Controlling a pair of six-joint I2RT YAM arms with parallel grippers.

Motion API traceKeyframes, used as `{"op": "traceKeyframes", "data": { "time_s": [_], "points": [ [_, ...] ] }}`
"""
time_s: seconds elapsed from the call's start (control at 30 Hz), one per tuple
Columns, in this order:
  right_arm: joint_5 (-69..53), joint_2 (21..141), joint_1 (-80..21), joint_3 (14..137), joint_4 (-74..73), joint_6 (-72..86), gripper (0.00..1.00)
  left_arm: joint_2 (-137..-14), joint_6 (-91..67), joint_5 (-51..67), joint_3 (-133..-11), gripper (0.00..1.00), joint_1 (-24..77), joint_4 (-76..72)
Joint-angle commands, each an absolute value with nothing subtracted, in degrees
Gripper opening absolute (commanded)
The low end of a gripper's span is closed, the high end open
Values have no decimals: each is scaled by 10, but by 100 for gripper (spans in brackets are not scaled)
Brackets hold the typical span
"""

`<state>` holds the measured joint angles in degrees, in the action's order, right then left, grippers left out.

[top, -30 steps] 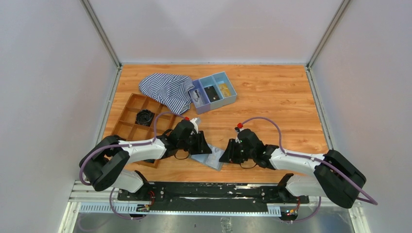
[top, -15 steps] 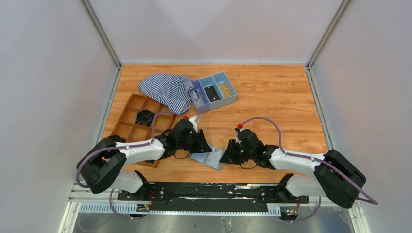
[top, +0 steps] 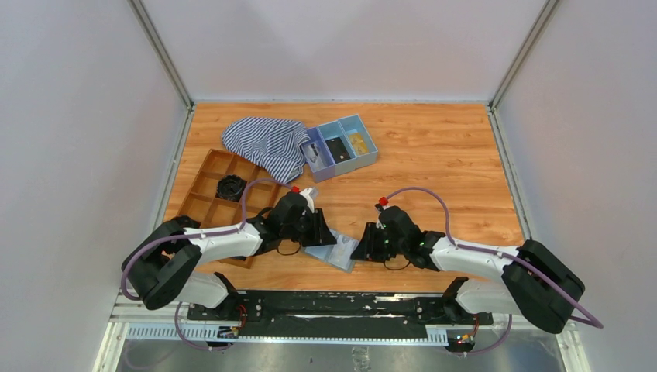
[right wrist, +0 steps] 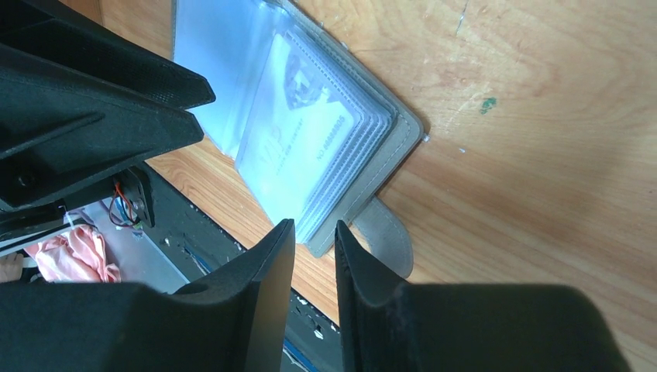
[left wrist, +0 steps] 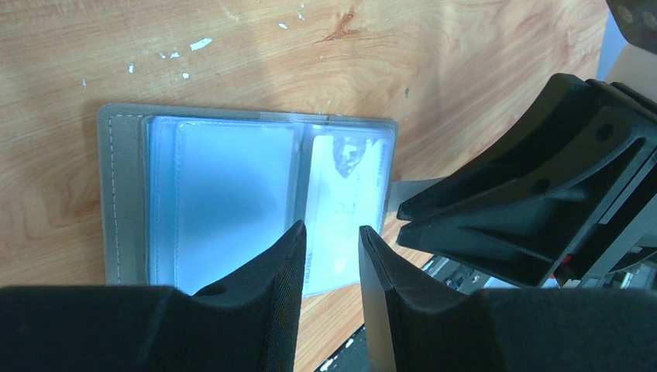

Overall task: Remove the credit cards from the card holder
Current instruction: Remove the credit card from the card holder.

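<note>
Two pincers meet over the card holder [top: 335, 256], which lies open and flat on the table [top: 449, 155] close to the middle of its near edge. The left pincer [top: 328, 235] hangs at the holder's left side and the right pincer [top: 359, 249] at its right edge, by the snap tab. Each has its jaws parted by only a narrow gap, with nothing seen gripped. The credit cards [left wrist: 345, 194] sit stacked in the clear pockets of the half nearer the right pincer, a pale printed one on top.

The card holder [left wrist: 110, 194] is finished in matt grey stitched cloth, lined with glossy clear plastic sleeves [left wrist: 232, 201], on a smooth wood-grained counter [left wrist: 465, 62].
</note>
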<state>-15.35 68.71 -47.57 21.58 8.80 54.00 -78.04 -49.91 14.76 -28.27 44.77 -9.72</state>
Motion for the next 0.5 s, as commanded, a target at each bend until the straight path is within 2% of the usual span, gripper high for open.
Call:
{"op": "traceKeyframes", "data": {
  "time_s": [0.0, 0.27, 0.47],
  "points": [
    [-140, 687, -482, 217, 75, 530, 30, -772, -490, 144, -276, 35, 451, -98],
    [-154, 697, -482, 235, 85, 526, 29, -780, -490, 137, -272, 35, 451, -98],
    [-120, 643, -482, 237, 39, 511, 30, -788, -490, 140, -272, 35, 451, -98]
  ]
}}
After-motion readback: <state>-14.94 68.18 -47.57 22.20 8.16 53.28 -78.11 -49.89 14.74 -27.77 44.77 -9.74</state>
